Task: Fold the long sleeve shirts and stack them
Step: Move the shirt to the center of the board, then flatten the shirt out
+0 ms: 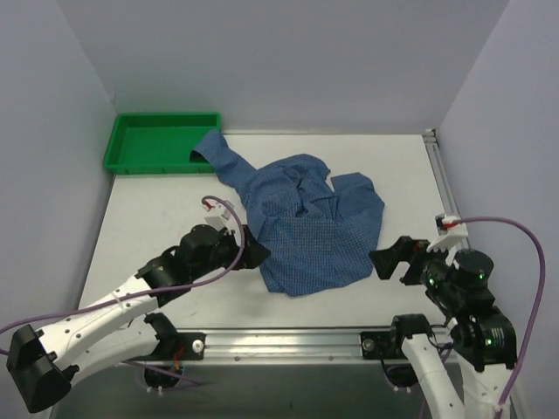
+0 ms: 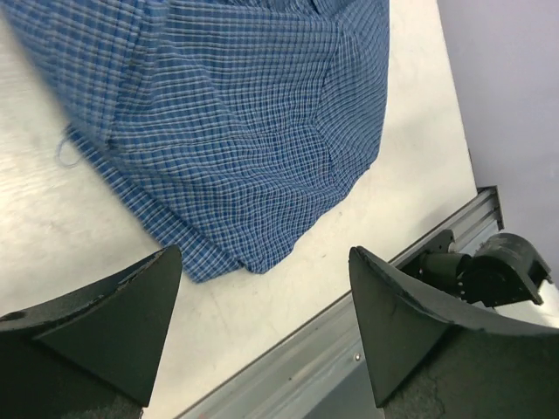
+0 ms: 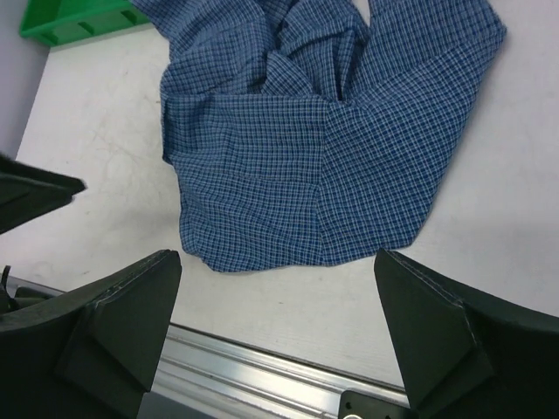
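My left arm [image 1: 87, 323] and right arm [image 1: 437, 374] match: white shells on the long links, black housings at the joints. The left hand [image 2: 262, 323] and right hand [image 3: 275, 336] carry matte black wedge-shaped fingers [image 2: 96, 323]. A purple cable [image 1: 540, 279] trails off each wrist; small green lights [image 1: 486, 282] glow on the right arm's black joints.

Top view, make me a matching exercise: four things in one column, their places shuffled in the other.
Things:
1. shirt
2. tray
3. left gripper
4. right gripper

Places:
A. far left corner
B. right of the shirt
C. centre, crumpled
D. left of the shirt

Pairs: 1-C, 2-A, 3-D, 4-B
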